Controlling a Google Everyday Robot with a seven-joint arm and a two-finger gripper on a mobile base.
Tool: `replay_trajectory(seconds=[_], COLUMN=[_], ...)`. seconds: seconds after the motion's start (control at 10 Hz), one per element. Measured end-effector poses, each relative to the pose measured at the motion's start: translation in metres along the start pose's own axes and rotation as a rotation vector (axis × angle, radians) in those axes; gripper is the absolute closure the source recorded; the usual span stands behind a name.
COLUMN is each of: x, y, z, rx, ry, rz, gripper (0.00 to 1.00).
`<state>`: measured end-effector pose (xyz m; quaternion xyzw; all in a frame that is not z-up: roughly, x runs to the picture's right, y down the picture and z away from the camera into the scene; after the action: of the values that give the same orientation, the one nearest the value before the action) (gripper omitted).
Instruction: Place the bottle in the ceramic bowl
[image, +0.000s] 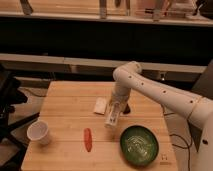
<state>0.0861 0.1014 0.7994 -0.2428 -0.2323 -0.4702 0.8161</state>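
Note:
The cream-white bottle hangs in my gripper, tilted, well above the wooden table near its middle. The gripper is shut on the bottle, at the end of the white arm that reaches in from the right. The dark green ceramic bowl with pale flecks sits at the front right of the table, a short way to the right of and in front of the gripper. The bottle is to the left of the bowl's rim, not over it.
A flat white block lies just left of the gripper. A small dark object lies behind the arm. An orange carrot-like stick lies at the front centre. A white cup stands at the front left. A dark chair is off the left edge.

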Motion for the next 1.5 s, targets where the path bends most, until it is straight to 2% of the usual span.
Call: replay_trajectory(seconds=[0.3, 0.6, 0.8, 1.1, 1.3, 1.5], x=[-0.013, -0.019, -0.024, -0.028, -0.033, -0.034], y=[0.034, 0.051, 0.077, 0.097, 0.095, 0.113], z=[-0.004, -0.005, -0.005, -0.007, -0.009, -0.011], rx=[0.007, 0.012, 0.015, 0.024, 0.024, 0.026], ry=[0.003, 0.001, -0.001, -0.004, -0.010, -0.007], rz=[0.006, 0.004, 0.015, 0.022, 0.012, 0.034], gripper=[0.96, 0.96, 0.96, 0.96, 0.96, 0.96])
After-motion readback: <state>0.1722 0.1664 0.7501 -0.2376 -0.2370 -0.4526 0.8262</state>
